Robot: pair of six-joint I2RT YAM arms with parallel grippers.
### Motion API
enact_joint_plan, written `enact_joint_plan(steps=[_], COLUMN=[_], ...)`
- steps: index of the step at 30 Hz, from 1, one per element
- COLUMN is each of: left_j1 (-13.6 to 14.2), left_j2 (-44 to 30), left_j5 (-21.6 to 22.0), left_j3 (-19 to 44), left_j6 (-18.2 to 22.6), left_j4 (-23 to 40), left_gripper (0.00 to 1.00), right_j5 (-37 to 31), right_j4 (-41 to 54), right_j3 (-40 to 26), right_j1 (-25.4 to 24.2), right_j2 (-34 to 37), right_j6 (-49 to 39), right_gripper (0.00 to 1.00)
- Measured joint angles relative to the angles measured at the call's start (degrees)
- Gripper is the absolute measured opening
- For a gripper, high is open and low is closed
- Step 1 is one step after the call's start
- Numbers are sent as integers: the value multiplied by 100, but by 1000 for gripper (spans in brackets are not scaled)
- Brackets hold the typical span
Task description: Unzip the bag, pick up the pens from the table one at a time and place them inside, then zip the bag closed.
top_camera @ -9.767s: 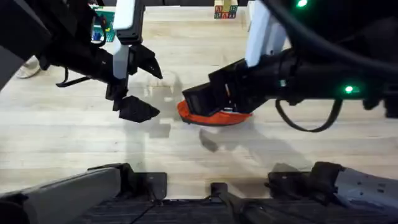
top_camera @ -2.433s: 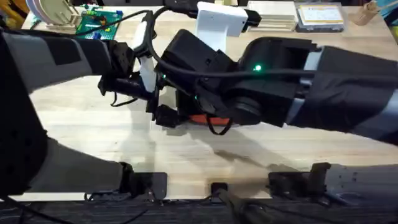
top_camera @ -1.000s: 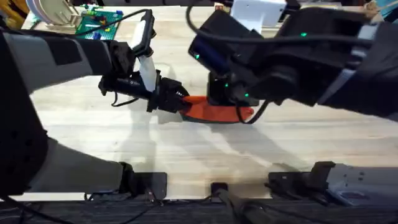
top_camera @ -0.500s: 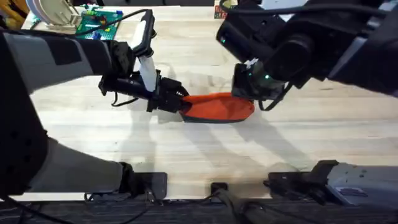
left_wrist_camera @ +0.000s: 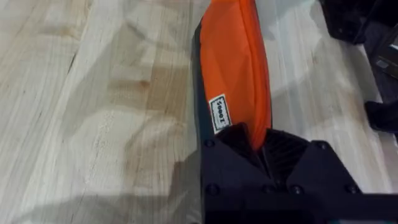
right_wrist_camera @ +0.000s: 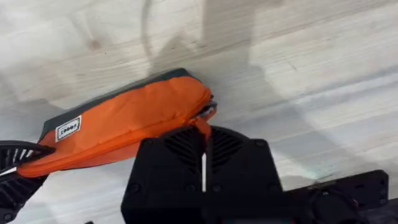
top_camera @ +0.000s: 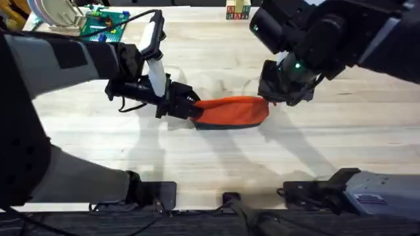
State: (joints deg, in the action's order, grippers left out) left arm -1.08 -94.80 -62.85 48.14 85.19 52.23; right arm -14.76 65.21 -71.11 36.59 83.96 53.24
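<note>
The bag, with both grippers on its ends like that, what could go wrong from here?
1. The right gripper is shut on only the thin zipper pull; it could slip out before the zip is fully home.
2. The left gripper pinches just the end of the bag, so a harder pull could drag the fabric free or slide the bag along the table.

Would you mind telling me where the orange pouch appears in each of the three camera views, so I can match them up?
Overhead: the orange pouch lies at the centre of the table, between the left gripper and the right gripper.
Left wrist: the pouch runs away from the fingers, its near end clamped between them.
Right wrist: it lies slanted, its zipper end at the fingers.
Shared landmark: the white label on the pouch's dark edge, seen in both wrist views.
</note>
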Motion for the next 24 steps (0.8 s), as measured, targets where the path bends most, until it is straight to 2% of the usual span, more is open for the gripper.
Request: enact_joint_plan(steps=[15, 24], left_j1=[31, 31], left_j2=[0, -2], left_j5=[-35, -15], left_j3=[0, -2], left_j6=[2, 2], left_j4=[-24, -24], left_gripper=[42, 42], right_j5=[129, -34], right_j4=[79, -224], right_j3=[16, 644], right_j1=[-363, -512], right_j2=[0, 0], right_j6=[-716, -809], right_gripper=[31, 32])
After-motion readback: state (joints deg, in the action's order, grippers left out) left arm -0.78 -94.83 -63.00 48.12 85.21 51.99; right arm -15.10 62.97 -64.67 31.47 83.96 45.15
